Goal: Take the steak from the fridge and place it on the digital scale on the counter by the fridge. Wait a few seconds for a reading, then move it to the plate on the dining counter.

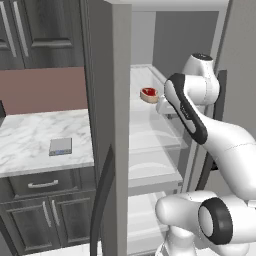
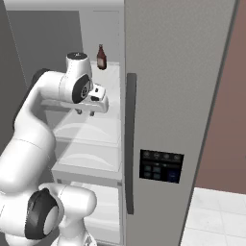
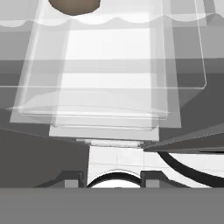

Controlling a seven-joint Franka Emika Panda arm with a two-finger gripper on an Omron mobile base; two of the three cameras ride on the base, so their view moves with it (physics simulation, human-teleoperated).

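Note:
The steak [image 1: 148, 93], red with a tan rim, lies on a white shelf inside the open fridge [image 1: 150, 150]. My gripper [image 2: 85, 112] hangs inside the fridge above the middle shelves, a little nearer than the steak and apart from it. Its fingertips [image 3: 72, 179] stand apart with nothing between them, so it is open. The digital scale [image 1: 60, 146], a thin grey pad, rests on the narrow marble counter [image 1: 30, 135] to the left of the fridge. The plate and the dining counter are out of view.
A dark bottle [image 2: 101, 56] stands on an upper fridge shelf. Clear drawers [image 3: 109, 87] lie below the hand, and a brown rounded thing [image 3: 74, 4] shows at the top edge. The fridge doors [image 2: 182, 96] with long dark handles [image 2: 130, 144] flank the opening.

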